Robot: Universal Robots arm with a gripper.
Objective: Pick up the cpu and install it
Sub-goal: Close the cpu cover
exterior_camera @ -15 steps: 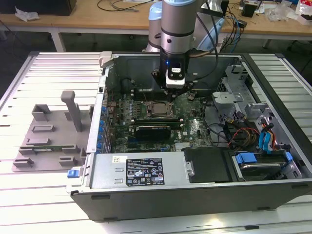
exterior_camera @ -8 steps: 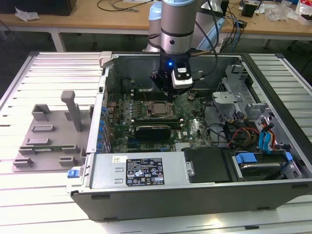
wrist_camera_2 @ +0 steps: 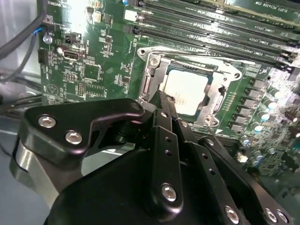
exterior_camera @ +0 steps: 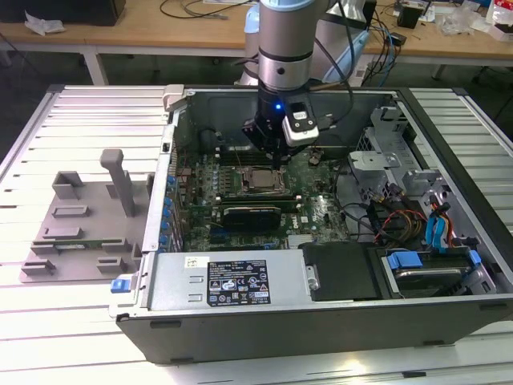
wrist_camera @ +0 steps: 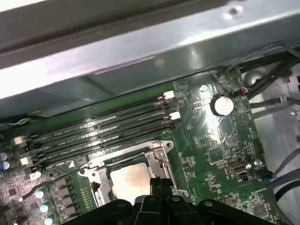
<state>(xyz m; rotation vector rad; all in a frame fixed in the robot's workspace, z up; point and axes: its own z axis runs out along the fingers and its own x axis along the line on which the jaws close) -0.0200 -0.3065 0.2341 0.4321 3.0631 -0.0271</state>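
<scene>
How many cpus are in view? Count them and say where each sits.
1. The cpu lies in the motherboard socket inside the computer case, close to the tip of the gripper. Another could be hidden under the gripper.

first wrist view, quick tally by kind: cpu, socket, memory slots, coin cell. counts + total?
Silver-grey square metal-topped cpu: 1
Square metal-framed socket: 1
Long black memory slots: 4
Round silver coin cell: 1
Total: 7
</scene>
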